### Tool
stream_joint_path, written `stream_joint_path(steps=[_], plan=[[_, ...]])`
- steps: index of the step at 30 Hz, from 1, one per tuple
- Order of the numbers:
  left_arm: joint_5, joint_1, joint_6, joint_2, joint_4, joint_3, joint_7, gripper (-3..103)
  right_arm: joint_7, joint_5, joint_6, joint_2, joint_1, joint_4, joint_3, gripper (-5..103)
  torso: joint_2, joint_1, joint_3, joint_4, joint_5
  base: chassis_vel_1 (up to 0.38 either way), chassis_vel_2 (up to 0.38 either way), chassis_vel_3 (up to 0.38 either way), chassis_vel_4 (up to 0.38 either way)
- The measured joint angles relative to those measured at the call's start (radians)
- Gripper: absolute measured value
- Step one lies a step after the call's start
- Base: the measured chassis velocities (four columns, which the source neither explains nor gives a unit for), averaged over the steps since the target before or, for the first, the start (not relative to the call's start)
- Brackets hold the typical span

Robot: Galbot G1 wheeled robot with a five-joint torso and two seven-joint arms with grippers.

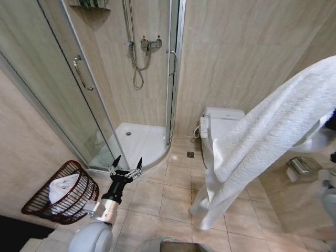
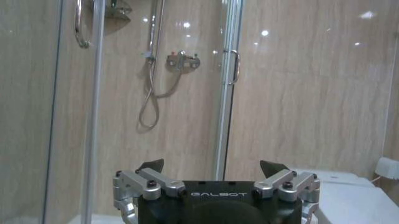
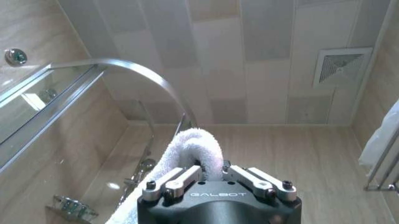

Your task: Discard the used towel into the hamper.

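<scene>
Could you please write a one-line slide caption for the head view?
White towel hanging from the raised right arm, open left gripper low near the hamper beside the shower.

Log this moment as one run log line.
right claw: shut on white towel, held high | left claw: open, idle, low | hamper: floor, left, holds white cloth

"GALBOT" is printed on the left end effector (image 2: 212,169) and the right end effector (image 3: 212,176).

A white towel (image 1: 262,142) hangs at right; the left pincer (image 1: 126,169) gapes beside the hamper (image 1: 63,193).
</scene>
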Motion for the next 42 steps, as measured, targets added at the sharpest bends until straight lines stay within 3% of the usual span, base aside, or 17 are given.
stream_joint_path(steps=[42], plan=[[0.0, 0.0, 0.0, 0.0, 0.0, 0.0, 0.0, 100, -0.013, 0.005, 0.002, 0.009, -0.017, 0.016, 0.018, 5, 0.2, 0.089, 0.112, 0.0, 0.0, 0.0, 0.0, 0.0, 0.0]])
